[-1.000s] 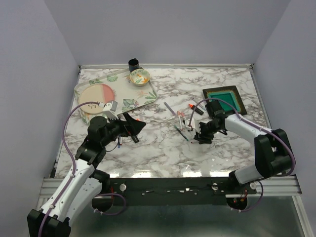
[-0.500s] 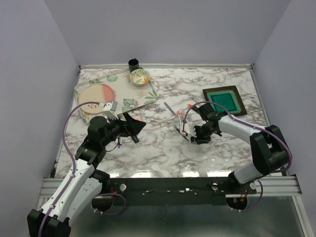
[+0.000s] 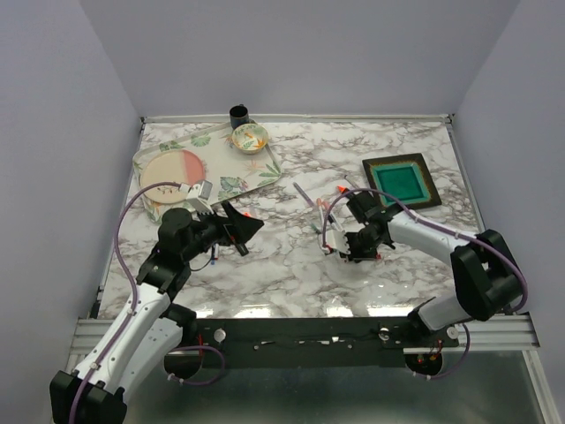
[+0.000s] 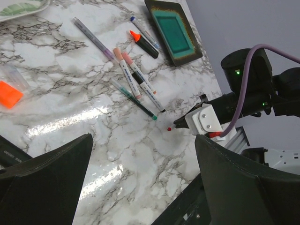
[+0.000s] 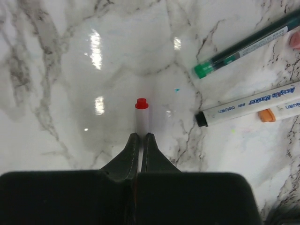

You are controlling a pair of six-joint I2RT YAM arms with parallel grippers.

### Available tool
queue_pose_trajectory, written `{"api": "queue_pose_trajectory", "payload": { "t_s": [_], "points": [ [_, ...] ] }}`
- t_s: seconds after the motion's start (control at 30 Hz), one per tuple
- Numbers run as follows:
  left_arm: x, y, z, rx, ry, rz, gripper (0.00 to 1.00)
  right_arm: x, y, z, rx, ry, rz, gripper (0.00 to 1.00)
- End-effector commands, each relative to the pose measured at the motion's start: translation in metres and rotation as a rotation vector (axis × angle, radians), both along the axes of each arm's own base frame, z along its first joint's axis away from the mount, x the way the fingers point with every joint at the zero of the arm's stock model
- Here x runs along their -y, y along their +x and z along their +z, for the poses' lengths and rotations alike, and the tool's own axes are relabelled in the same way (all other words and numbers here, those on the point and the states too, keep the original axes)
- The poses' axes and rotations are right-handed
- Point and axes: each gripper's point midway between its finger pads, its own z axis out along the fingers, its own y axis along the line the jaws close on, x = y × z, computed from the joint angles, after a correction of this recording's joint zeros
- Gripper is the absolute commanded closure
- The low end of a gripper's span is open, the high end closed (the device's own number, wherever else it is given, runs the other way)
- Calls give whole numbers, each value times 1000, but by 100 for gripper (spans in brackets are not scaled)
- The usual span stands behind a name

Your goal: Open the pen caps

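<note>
Grasping step: my right gripper (image 5: 141, 136) is pinched closed at a red-tipped white piece (image 5: 141, 117) — whether it's held, I can't tell. The left gripper (image 4: 143, 140) gapes wide; I'd bring it over next.

White marble table (image 3: 291, 274) veined grey; teal dish (image 3: 399, 180) rimmed brown; black highlighter (image 4: 146, 43) tipped orange; dark pen (image 5: 243, 47) ended green.
</note>
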Motion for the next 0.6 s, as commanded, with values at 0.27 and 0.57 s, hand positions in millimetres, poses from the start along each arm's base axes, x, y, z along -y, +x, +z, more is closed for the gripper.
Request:
{"api": "queue_pose_trajectory", "payload": {
  "t_s": [0.27, 0.57],
  "points": [
    [40, -7, 3, -35, -173, -121, 7, -67, 15, 175, -75, 664, -332, 100],
    [112, -2, -2, -80, -130, -158, 7, -34, 109, 203, -268, 978, -1078, 100]
  ]
}}
